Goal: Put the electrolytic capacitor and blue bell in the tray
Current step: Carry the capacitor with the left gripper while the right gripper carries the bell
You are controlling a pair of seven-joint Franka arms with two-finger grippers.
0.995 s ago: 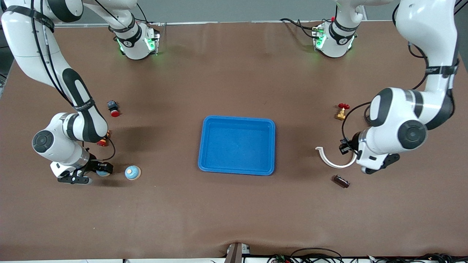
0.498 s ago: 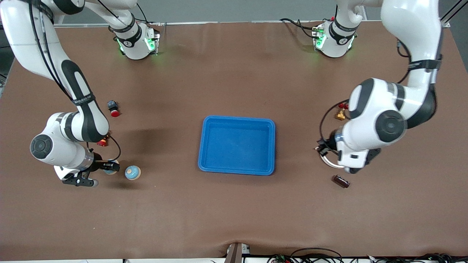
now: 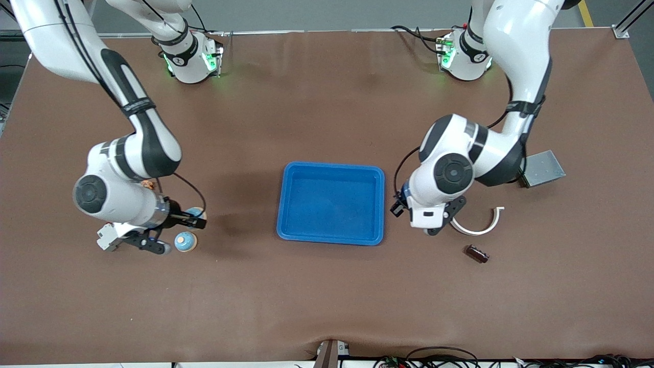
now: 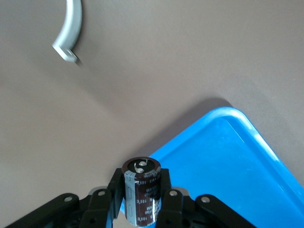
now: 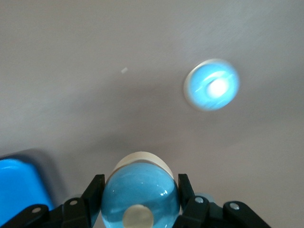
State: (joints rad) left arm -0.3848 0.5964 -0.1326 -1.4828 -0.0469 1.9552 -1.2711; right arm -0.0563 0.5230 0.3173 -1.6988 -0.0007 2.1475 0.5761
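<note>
The left gripper (image 4: 141, 202) is clamped on a dark capacitor (image 4: 141, 190), carried upright in the air just beside the rim of the blue tray (image 3: 286, 204) at the left arm's end. The right gripper (image 5: 140, 202) grips a blue bell (image 5: 140, 192) above the brown table (image 3: 327, 296), toward the right arm's end. A second blue bell (image 3: 185, 242) sits on the table below it. A white curved piece (image 3: 480, 225) lies near the left gripper.

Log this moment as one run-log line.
left tool: shut on capacitor, beside tray | right tool: shut on blue bell, above table | tray: holds nothing
</note>
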